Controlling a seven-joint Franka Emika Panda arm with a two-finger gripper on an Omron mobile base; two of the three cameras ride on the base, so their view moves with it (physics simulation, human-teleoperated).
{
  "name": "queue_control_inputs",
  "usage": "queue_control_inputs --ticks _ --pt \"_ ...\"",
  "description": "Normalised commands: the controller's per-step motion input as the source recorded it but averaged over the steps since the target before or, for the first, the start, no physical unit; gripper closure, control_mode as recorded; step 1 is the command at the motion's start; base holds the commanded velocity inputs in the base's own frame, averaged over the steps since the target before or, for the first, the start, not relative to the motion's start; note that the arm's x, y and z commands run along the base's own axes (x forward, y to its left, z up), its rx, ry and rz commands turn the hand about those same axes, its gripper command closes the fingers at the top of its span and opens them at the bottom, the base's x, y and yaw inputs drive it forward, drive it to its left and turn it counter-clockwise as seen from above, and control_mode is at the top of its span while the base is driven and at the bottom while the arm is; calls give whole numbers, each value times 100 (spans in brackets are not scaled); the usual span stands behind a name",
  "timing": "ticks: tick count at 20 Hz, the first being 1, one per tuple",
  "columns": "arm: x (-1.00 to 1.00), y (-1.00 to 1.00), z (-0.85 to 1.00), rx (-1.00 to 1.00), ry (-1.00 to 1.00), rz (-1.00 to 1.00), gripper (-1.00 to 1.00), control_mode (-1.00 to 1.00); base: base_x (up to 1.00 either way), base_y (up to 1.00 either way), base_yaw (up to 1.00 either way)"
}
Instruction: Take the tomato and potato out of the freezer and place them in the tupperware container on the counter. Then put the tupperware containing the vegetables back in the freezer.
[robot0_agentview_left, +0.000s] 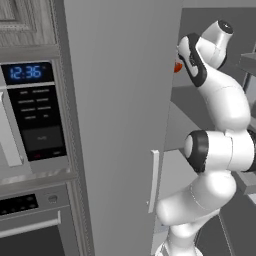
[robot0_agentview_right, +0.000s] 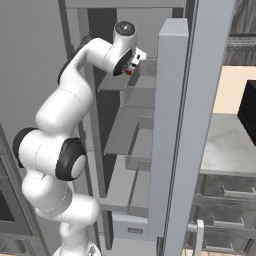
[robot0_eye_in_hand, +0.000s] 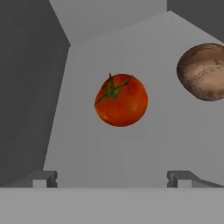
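Freezer (robot0_agentview_right: 172, 125) door stands open; I have the arm reaching up into the upper part of the cabinet, hand over one of the grey inner shelves (robot0_eye_in_hand: 131, 148).

Hand view: tomato (robot0_eye_in_hand: 121, 99) sits on the shelf ahead of the gripper (robot0_eye_in_hand: 112, 178), roughly centred between the two finger tips and apart from them; green stem faces the camera. Potato (robot0_eye_in_hand: 203, 71) lies on the same shelf to the tomato's right in this view, clear of it, partly cut by the frame edge. Gripper jaws spread wide, nothing between them; no contact with either vegetable.

Left base view: a sliver of red at the door's edge beside the wrist, which I take to be the tomato (robot0_agentview_left: 177, 66). Right base view: gripper (robot0_agentview_right: 133, 64) is at the upper shelf level; worktop (robot0_agentview_right: 227, 145) visible to the right beyond the door, with the corner of a black appliance (robot0_agentview_right: 248, 112) on it; I can't pick out the tupperware container from here.

Progress, my judgement: early; door open and approach lined up on the tomato, nothing yet lifted. Left to do: grasp and carry the tomato to the container; same for the potato; then return the loaded container to the freezer.
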Motion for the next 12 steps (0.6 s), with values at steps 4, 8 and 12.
queue_control_inputs --ticks 4,8,12 --pt "29 -12 -1 1 0 0 -100 -100 0 0 0" --pt "30 -13 -6 1 0 0 -100 -100 0 0 0" --pt "27 -3 -11 0 0 1 -100 -100 0 0 0"
